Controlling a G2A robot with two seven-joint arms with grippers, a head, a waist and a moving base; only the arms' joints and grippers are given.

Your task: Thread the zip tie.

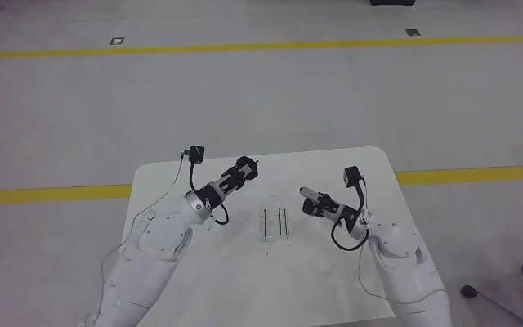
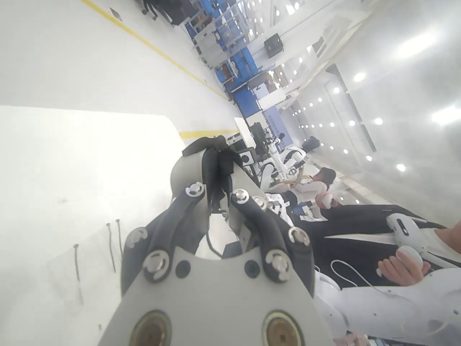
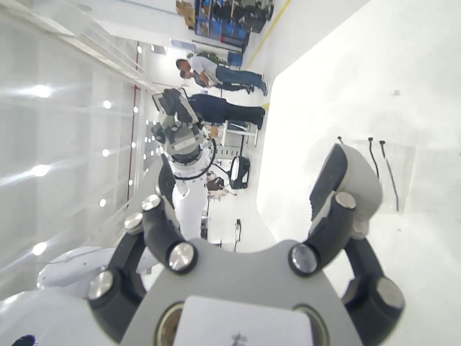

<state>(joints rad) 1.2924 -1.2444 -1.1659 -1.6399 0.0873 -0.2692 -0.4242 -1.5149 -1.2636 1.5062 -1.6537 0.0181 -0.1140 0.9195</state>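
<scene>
1. At the middle of the white surface (image 1: 245, 274), three zip ties (image 1: 279, 222) lie side by side on a clear sheet (image 1: 270, 235), between the arms.
2. The left pincer (image 1: 248, 169) sits near them, fingers pressed together, gripping a black item.
3. The right pincer (image 1: 307, 194), opposite, gapes wide and empty.

Three thin black plastic zip ties (image 2: 111, 250) in all: a close pair plus a single one lying apart. One clear rectangular plastic sheet (image 1: 273, 235), flat, and one white table with rounded corners (image 1: 327, 167). Two grey-and-black robot grippers, counted as one left gripper (image 1: 249, 167) and one right gripper (image 1: 305, 193) — each with two fingers (image 3: 342, 174).
</scene>
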